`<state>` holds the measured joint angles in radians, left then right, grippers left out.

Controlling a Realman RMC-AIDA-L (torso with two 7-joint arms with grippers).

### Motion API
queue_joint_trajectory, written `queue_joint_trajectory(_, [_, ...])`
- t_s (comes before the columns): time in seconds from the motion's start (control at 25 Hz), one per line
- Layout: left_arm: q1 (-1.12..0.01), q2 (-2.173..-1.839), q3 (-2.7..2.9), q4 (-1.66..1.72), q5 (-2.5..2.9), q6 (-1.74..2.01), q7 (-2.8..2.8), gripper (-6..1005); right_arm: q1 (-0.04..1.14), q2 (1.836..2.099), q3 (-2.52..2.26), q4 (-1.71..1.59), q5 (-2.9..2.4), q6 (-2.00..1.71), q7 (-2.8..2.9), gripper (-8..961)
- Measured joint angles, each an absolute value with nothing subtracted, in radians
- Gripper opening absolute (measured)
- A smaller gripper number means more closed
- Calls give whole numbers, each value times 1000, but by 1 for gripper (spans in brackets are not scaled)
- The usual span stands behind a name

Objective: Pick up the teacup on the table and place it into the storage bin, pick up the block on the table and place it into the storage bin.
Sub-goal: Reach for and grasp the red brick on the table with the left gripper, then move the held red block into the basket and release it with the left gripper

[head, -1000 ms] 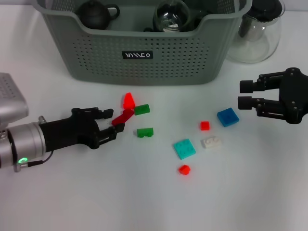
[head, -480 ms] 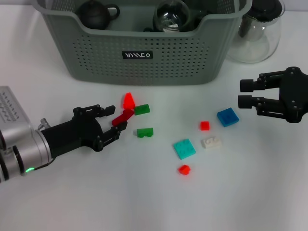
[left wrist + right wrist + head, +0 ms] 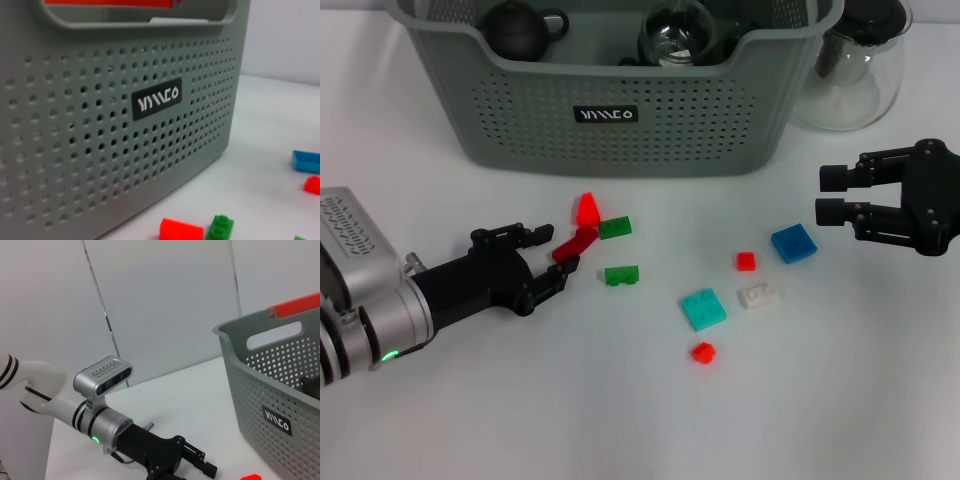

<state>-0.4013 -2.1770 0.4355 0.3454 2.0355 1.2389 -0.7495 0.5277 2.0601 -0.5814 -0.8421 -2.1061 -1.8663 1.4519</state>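
Observation:
The grey-green storage bin (image 3: 620, 110) stands at the back and fills the left wrist view (image 3: 125, 115). A dark teapot (image 3: 517, 28) and a round glass vessel (image 3: 675, 35) lie inside it. No teacup shows on the table. My left gripper (image 3: 556, 252) is low over the table, open, its fingertips on either side of the near end of a dark red block (image 3: 578, 242). A bright red wedge block (image 3: 587, 209) and a green block (image 3: 615, 228) lie just beyond. My right gripper (image 3: 830, 195) hangs open at the right, above a blue block (image 3: 793, 243).
Loose blocks lie scattered in front of the bin: a green one (image 3: 621, 275), teal (image 3: 704, 309), white (image 3: 759, 296) and two small red ones (image 3: 746, 261) (image 3: 702, 352). A clear glass pitcher (image 3: 855, 60) stands right of the bin.
My left arm's forearm has swung lower and outward, while its fingertips stay at the dark red block. The right arm and the blocks have not moved.

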Motion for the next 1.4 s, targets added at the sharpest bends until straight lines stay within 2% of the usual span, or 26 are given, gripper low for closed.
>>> queue_joint_trajectory(1.12, [-402,-2178,435,292,1999,1197,-646,480,525,2060,-580,-842,-2106,-1867,1450,414])
queue_joint_trajectory(1.32, [-401,-2178,436,292,2002,1200,-652,250,525,2060,-580,-842,-2106,-1868,1450,414])
queue_joint_trajectory(1.4, [-396,-2178,434,297,2000,1215,-662,224,525,2060,-580,-842,-2106,-1871,1450,414])
